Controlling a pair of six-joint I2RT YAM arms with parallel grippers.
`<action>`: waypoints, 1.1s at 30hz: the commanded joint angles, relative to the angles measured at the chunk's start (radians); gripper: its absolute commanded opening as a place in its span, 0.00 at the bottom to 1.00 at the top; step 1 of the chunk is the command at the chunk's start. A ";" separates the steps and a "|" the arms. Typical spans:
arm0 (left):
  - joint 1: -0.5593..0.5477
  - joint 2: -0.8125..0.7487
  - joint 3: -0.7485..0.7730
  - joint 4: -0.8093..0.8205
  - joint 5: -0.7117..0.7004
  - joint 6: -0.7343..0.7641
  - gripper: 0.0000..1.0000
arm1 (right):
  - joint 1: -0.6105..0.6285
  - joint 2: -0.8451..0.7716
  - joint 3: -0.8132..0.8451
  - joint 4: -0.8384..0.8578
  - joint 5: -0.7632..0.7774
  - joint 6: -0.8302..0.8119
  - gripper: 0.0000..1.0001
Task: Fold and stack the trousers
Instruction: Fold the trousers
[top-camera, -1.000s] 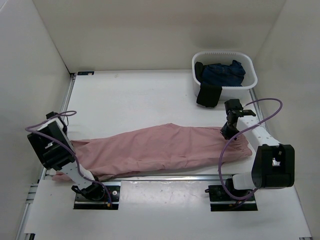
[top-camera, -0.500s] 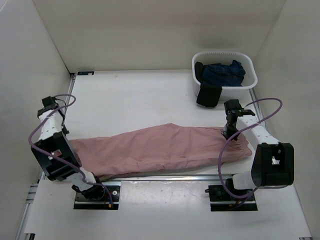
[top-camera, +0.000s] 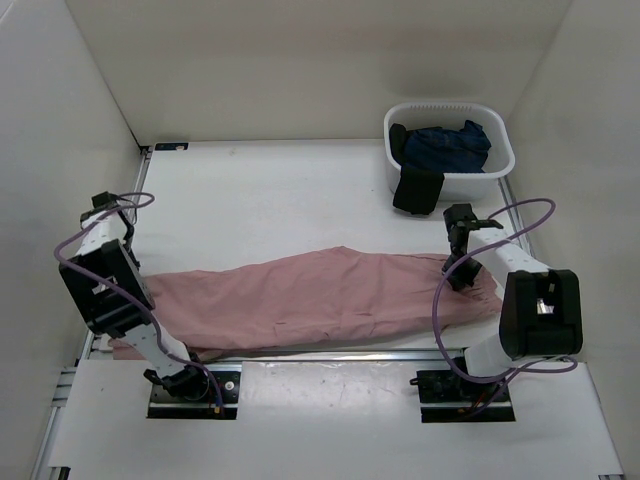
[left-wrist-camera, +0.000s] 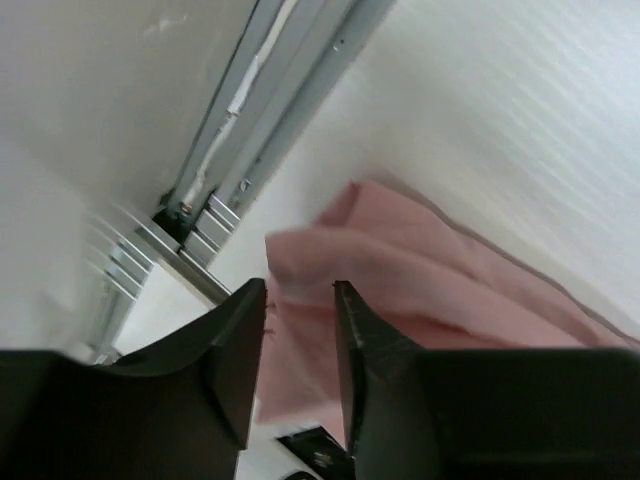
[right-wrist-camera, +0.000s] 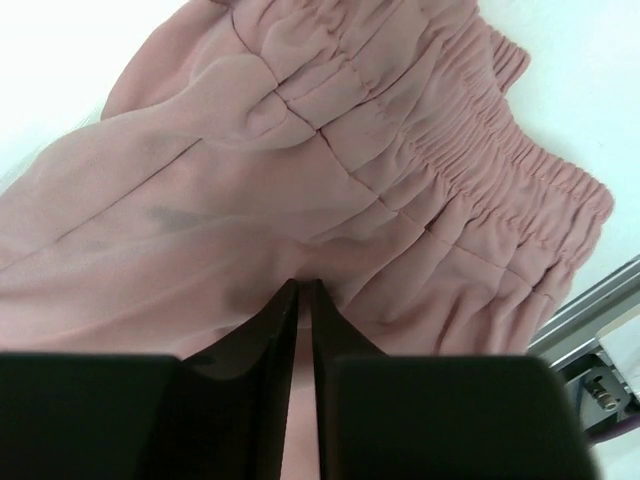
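- The white surface (top-camera: 280, 200) is boxed in by pale walls on the left, right and far sides. A broad bare stretch of it shows between the trousers and the far wall, which I judge is enough room for a fold. A metal rail (top-camera: 330, 353) runs along the near edge, just in front of the cloth.
- The trousers (top-camera: 320, 300) lie flat on the near part of the surface, stretched out from left to right. The gathered waistband (right-wrist-camera: 480, 130) is at the right end and the leg ends (left-wrist-camera: 380, 250) are at the left, close to the left wall.
- A white basket (top-camera: 475, 183) stands in the far right corner, well apart from the trousers. It holds a dark navy garment (top-camera: 445, 148), and a black garment (top-camera: 417, 190) hangs over its front.
- The right end effector (right-wrist-camera: 300, 283) points down onto the cloth just inside the waistband, with its tips at the fabric. Its jaws are drawn almost together, leaving only a thin slit. I cannot tell whether a pinch of cloth is caught there.
- The left end effector (left-wrist-camera: 300, 287) hangs above the leg ends, lifted off the cloth. Its jaws are partly apart and cloth shows between them.
- Each arm has one end of the long axis under it, and the left one is the closer to its end. Bringing one end over toward the other would therefore run along that axis, left to right or the reverse.
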 joint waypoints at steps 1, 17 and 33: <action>0.037 0.023 0.073 0.044 -0.082 -0.008 0.48 | 0.004 -0.062 0.037 -0.025 0.047 -0.012 0.16; -0.254 -0.287 -0.102 -0.240 0.295 -0.008 0.38 | 0.015 -0.324 -0.040 -0.057 -0.023 0.054 0.13; -0.129 -0.046 -0.201 0.082 -0.082 -0.008 0.42 | -0.157 -0.050 -0.005 0.066 0.041 -0.081 0.00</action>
